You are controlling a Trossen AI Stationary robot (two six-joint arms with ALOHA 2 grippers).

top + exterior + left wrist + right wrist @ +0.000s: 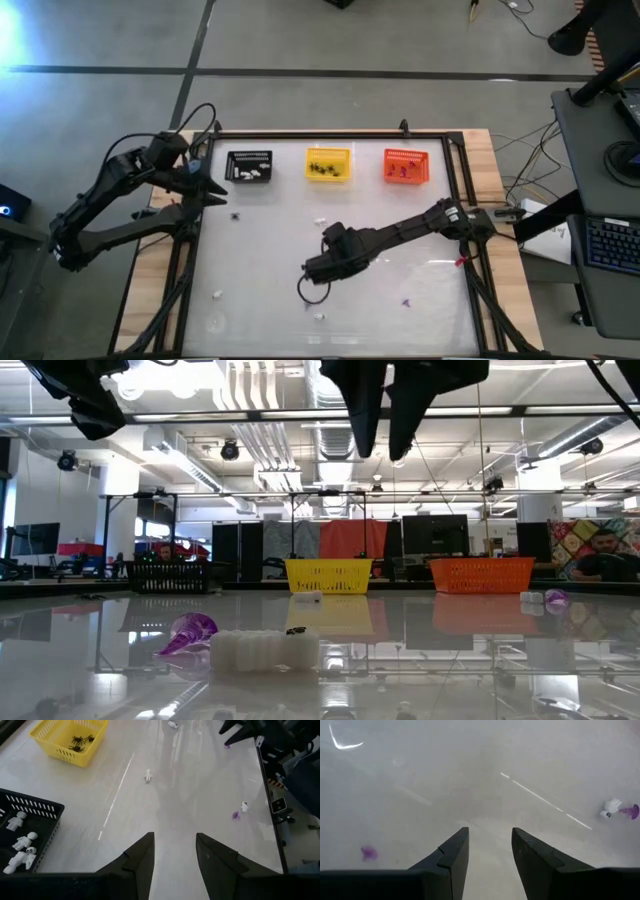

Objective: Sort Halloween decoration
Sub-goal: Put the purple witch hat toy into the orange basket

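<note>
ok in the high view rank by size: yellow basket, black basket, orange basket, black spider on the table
1. yellow basket
1. black basket
1. orange basket
The three look alike; no ranking among them.
4. black spider, far smallest.

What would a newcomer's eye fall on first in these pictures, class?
Three small baskets line the far edge of the white table: a black basket with white figures, a yellow basket with black spiders, an orange basket. The right gripper reaches to the table's middle, fingers open and empty; the left gripper waits, open, near the black basket.
</note>
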